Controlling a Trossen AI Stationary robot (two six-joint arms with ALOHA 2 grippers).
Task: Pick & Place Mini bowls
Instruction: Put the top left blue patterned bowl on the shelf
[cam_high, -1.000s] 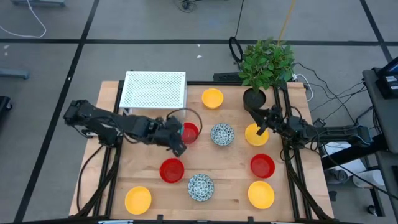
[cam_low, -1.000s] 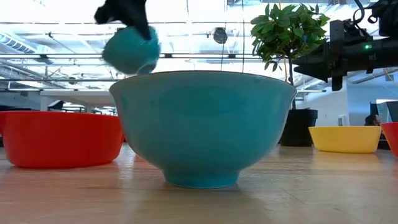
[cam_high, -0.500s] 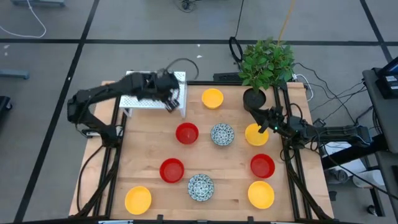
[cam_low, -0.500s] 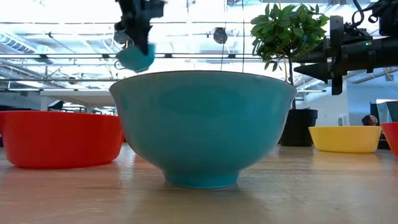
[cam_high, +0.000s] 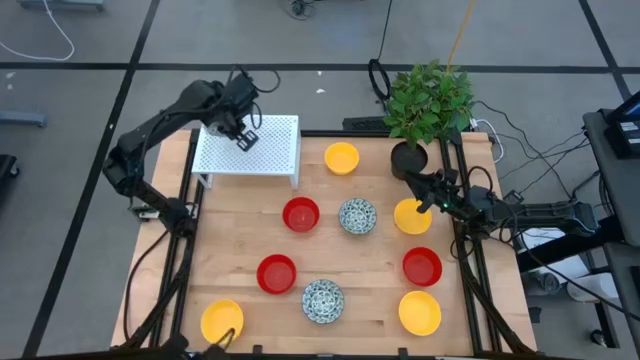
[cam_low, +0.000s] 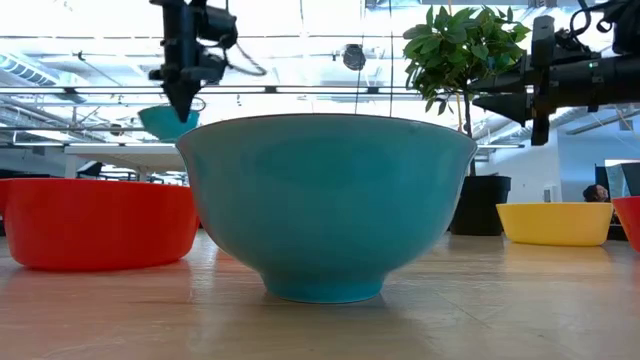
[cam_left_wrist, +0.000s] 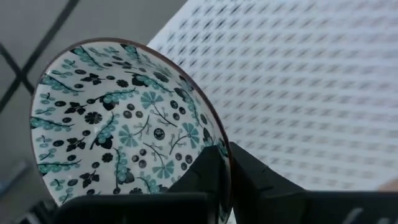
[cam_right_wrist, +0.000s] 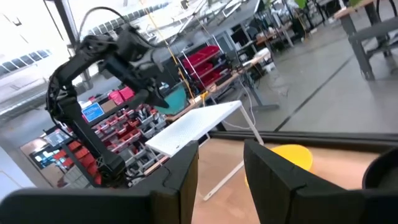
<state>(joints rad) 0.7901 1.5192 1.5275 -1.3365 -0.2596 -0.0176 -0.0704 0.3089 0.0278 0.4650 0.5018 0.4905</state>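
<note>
My left gripper (cam_high: 245, 133) is over the white perforated rack (cam_high: 270, 150) at the far left, shut on a white-and-teal patterned mini bowl (cam_left_wrist: 118, 124). In the low view this bowl (cam_low: 168, 122) hangs under the gripper (cam_low: 185, 98). My right gripper (cam_high: 427, 196) is open, just on the far side of a yellow bowl (cam_high: 412, 217). Standing on the table are a yellow bowl (cam_high: 342, 157), a red one (cam_high: 300, 214), a patterned one (cam_high: 357, 216), and several more nearer the front. My left gripper pinches the patterned bowl's rim (cam_left_wrist: 214, 140), with one finger (cam_left_wrist: 199, 177) inside the bowl and the other finger (cam_left_wrist: 261, 180) outside its wall. The fingers point down from above. The bowl is lifted clear, roughly upright, above the rack's top.
A black pot with a leafy plant (cam_high: 428, 105) stands at the far right, close to my right arm. A red bowl (cam_high: 277, 273), a patterned bowl (cam_high: 323, 300), a red bowl (cam_high: 422, 266) and two yellow bowls (cam_high: 420, 312) (cam_high: 222, 320) fill the near half.
My left gripper has carried the patterned bowl from beside the red bowl at mid-table, up and toward the far left edge. It now hangs over the white rack. The bowl stayed in the hold throughout.
</note>
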